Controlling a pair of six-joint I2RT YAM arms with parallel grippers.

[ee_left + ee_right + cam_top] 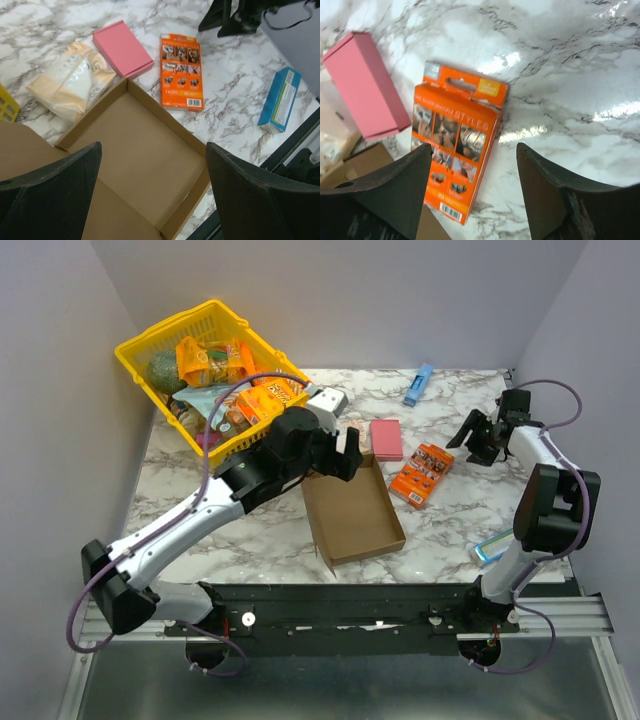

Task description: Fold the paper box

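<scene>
Marbled table, pale walls, paper box

Lab booth: grey walls, marble tabletop

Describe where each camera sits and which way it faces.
Top external: above and behind, looking down on the table; left arm and right arm show.
Left wrist: looks down into the paper box; open left gripper shows.
Right wrist: looks down at the orange box; open right gripper shows.
Both wrist views share the orange box and pink box.
</scene>
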